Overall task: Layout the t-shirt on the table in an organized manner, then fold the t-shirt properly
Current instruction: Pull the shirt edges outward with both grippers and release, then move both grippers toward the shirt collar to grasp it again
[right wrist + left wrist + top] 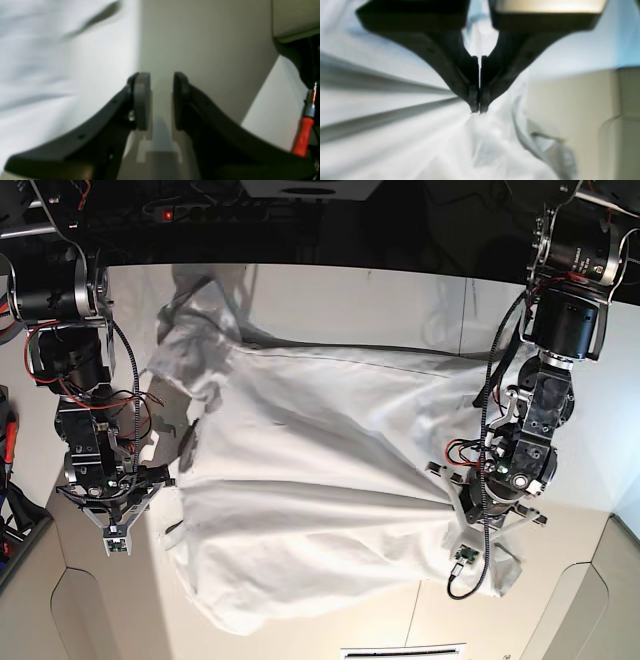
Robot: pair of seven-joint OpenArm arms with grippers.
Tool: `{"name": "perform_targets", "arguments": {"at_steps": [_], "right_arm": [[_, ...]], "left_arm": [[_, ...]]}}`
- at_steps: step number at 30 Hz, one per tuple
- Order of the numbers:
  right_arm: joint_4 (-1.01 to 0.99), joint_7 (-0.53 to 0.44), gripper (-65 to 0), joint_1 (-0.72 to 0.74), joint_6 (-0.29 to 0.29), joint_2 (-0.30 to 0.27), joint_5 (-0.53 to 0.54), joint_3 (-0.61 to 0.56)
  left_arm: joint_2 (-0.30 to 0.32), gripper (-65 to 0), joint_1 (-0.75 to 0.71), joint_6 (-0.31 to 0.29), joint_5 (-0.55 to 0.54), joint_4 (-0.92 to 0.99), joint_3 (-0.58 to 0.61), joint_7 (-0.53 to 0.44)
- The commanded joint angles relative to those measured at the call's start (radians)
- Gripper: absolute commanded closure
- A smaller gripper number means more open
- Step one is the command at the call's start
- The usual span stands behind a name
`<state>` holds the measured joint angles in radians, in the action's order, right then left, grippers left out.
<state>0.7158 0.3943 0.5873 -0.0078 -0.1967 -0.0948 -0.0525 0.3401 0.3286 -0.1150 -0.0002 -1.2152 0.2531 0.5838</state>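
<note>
Readable text: you will find none in any view.
t-shirt [320,450]: no print or label legible.
table [340,290]: no markings you can read.

Robotics lab: exposed wiring [128,415], bench-mounted arms [560,320].

Clutter sitting around the edges of the workspace

At the far edge, a black power strip [215,212] is lying along the dark background with a small red light [170,213] glowing at its left end. At the far left, a red-handled screwdriver [303,137] with a metal shaft is resting, showing only as a red sliver in the base view [8,428]. A dark tray [18,545] is poking in at the near left, and a white slotted panel [405,650] is showing at the near edge.
</note>
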Motion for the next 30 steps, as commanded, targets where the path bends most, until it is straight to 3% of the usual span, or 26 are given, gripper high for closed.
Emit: {"name": "perform_targets", "arguments": {"at_steps": [1,9,13,15,21,22,23,26,27,30], "right_arm": [[0.018,-0.020,-16.5,0.032,-0.005,-0.005,-0.003,0.003],[0.018,-0.025,-16.5,0.033,-0.005,-0.005,-0.003,0.003],[0.018,-0.028,-16.5,0.033,-0.005,-0.005,-0.003,0.003],[0.018,-0.029,-16.5,0.033,-0.005,-0.005,-0.003,0.003],[0.018,-0.011,-15.7,0.033,-0.003,-0.005,-0.003,0.003],[0.020,0.001,-14.1,0.033,0.018,-0.005,-0.003,0.003],[0.024,0.014,-12.4,0.032,0.055,-0.006,-0.003,0.003],[0.044,0.058,-11.0,0.025,0.148,-0.005,0.001,0.003],[0.061,0.072,-11.0,0.016,0.164,-0.006,0.006,0.003],[0.160,0.103,-11.0,-0.054,0.229,-0.009,0.029,0.003]], "left_arm": [[0.013,0.0,0.029,0.024,0.017,-0.017,-0.007,-0.015],[0.018,0.0,0.028,0.031,0.053,-0.016,-0.007,-0.014],[0.024,0.0,0.028,0.176,0.217,-0.012,-0.007,-0.010],[0.041,0.0,0.028,0.201,0.261,-0.012,-0.007,0.006],[0.087,0.0,0.013,0.198,0.266,-0.012,-0.007,0.057],[0.090,0.0,0.008,0.198,0.259,-0.012,-0.007,0.066],[0.091,-2.2,0.005,0.198,0.255,-0.012,-0.007,0.072],[0.092,-27.6,-0.005,0.198,0.254,-0.012,-0.007,0.072],[0.092,-32.4,-0.005,0.198,0.254,-0.012,-0.007,0.074],[0.093,-33.6,-0.005,0.209,0.261,-0.012,-0.007,0.075]]}}
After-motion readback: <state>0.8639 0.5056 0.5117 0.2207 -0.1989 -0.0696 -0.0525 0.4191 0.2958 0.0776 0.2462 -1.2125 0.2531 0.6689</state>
